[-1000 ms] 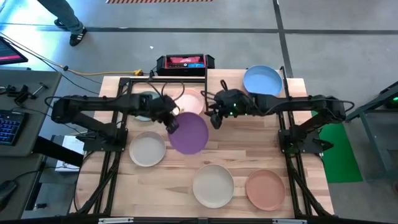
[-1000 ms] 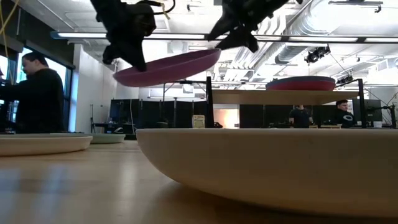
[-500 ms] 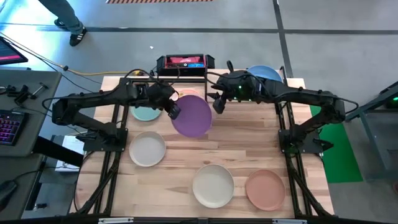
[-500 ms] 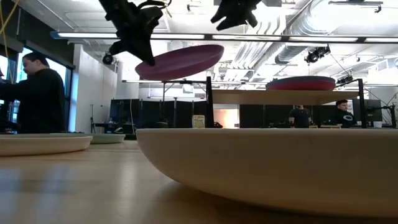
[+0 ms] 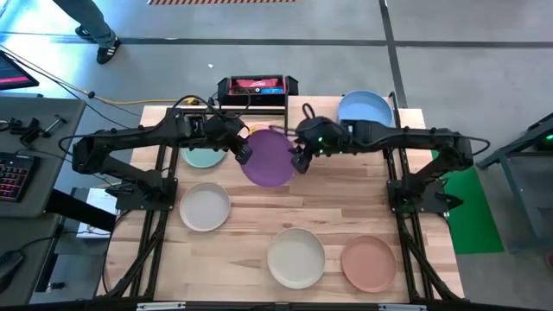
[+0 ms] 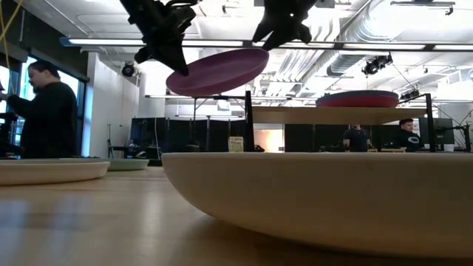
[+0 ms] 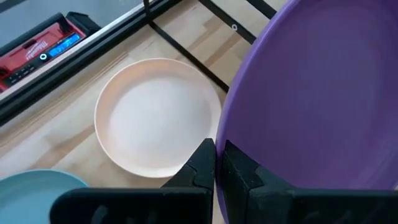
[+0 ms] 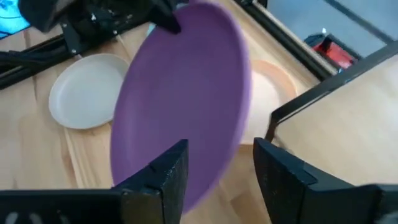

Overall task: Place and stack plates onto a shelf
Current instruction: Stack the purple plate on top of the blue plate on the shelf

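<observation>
The purple plate (image 5: pixel 270 157) hangs in the air over the table's far middle, tilted, and hides part of the pale pink plate (image 5: pixel 262 131) on the table below it. My left gripper (image 5: pixel 243 154) is shut on the purple plate's left rim. My right gripper (image 5: pixel 300 161) is open at its right rim, one finger on either side in the right wrist view (image 8: pixel 214 180). The shelf (image 5: pixel 315 108) stands at the far right with the blue plate (image 5: pixel 365 111) on its board. My left gripper pinches the purple plate's left rim (image 7: pixel 225 146) between its two fingers, one on the upper face and one underneath. It comes from the table's left, slanting steeply down. The plate is lifted clear, its right side higher (image 6: pixel 218 70). Whether my right gripper touches the plate's rim (image 8: pixel 208 186), I cannot tell.
On the table lie the teal plate (image 5: pixel 203 156) at far left, the grey plate (image 5: pixel 205 207), the cream plate (image 5: pixel 296 257) and the salmon-brown plate (image 5: pixel 369 263) near the front edge. A red and black case (image 5: pixel 257 86) sits beyond the far edge. People stand in the room behind.
My left gripper has carried the purple plate up and toward the far edge, from over the table's middle to over the pale pink plate. My right gripper rose toward the far edge, away from the plate, then came back down to its right rim.
</observation>
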### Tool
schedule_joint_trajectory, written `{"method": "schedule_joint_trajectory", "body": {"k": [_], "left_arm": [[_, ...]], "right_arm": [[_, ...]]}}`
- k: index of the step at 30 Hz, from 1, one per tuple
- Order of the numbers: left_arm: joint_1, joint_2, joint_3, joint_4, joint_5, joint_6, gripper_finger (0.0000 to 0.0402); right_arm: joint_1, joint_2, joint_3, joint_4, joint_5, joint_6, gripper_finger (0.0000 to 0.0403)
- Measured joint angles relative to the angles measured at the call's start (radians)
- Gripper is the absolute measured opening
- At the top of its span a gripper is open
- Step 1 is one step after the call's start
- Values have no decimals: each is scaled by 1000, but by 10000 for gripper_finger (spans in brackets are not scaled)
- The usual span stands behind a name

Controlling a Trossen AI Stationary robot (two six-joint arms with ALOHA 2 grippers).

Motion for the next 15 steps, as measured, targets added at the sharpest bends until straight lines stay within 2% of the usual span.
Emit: {"method": "schedule_joint_trajectory", "body": {"k": [9,15], "left_arm": [[0,0,0,-10,0,26,1],[0,0,0,-10,0,40,1]], "right_arm": [[29,44,0,-19,49,91,120],[29,68,0,-43,49,133,119]]}}
